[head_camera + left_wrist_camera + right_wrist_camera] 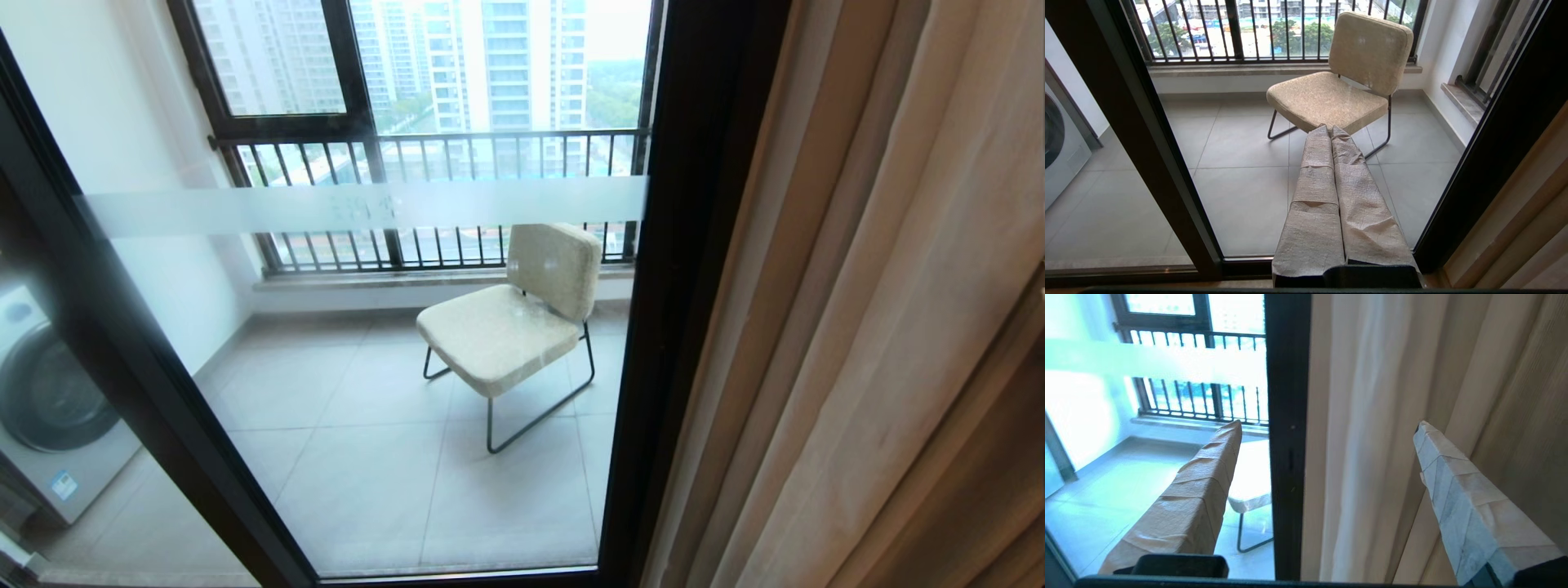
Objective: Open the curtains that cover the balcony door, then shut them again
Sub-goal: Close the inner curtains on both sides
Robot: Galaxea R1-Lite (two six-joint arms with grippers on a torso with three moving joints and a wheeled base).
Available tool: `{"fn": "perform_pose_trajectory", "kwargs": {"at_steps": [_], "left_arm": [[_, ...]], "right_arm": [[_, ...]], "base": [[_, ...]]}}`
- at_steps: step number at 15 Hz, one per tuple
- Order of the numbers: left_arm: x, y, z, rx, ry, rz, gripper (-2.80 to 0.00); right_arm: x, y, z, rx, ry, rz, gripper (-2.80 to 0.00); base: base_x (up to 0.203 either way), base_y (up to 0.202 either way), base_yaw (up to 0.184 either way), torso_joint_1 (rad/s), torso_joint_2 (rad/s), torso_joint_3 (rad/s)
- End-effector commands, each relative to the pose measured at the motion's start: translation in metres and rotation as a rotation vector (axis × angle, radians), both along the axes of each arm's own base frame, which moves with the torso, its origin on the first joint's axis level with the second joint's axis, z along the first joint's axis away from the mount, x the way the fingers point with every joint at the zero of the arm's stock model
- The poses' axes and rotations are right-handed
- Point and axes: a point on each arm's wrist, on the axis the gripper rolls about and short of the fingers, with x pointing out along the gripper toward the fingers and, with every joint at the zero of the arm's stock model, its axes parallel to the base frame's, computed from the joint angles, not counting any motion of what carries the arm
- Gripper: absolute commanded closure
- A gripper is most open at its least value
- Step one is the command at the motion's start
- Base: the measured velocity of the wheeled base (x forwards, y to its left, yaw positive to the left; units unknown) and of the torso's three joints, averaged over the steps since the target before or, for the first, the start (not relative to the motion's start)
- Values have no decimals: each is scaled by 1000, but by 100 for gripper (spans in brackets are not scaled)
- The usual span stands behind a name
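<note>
The curtains [882,310] hang bunched in beige and cream folds at the right, leaving the glass of the balcony door [392,208] uncovered; its frosted band crosses the pane and a dark frame post [678,286] stands beside the fabric. Neither arm shows in the head view. In the right wrist view my right gripper [1329,425] is open, its wrapped fingers [1208,486] spread wide, facing the curtains [1372,416] and the door frame [1287,416], with nothing between them. In the left wrist view my left gripper [1331,130] is shut and empty, low before the door glass [1241,196].
Behind the glass a beige chair [506,327] on thin dark legs stands on the tiled balcony floor. A washing machine [49,408] is at the far left. A barred railing and window [424,155] close the balcony's far side.
</note>
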Motion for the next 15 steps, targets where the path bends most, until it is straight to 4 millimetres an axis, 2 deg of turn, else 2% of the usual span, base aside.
{"fn": "perform_pose_trajectory", "kwargs": {"at_steps": [1, 3, 4, 5, 9, 12, 15], "left_arm": [[0, 0, 0, -1, -1, 0, 0], [0, 0, 0, -1, -1, 0, 0], [0, 0, 0, -1, -1, 0, 0], [0, 0, 0, -1, -1, 0, 0], [0, 0, 0, -1, 0, 0, 0], [0, 0, 0, -1, -1, 0, 0], [0, 0, 0, -1, -1, 0, 0]], "right_arm": [[-18, 2, 1, -2, -58, 14, -280], [-19, 2, 1, -4, -62, 12, -280], [-19, 2, 1, -4, -63, 14, -179], [-18, 2, 1, -3, -61, 15, 0], [-19, 2, -6, 3, -39, 9, 0], [-25, 2, -36, 13, 38, -10, 0], [-43, 2, -72, 20, 91, -22, 0]], "base": [[0, 0, 0, 0, 0, 0], [0, 0, 0, 0, 0, 0], [0, 0, 0, 0, 0, 0], [0, 0, 0, 0, 0, 0], [0, 0, 0, 0, 0, 0], [0, 0, 0, 0, 0, 0], [0, 0, 0, 0, 0, 0]]}}
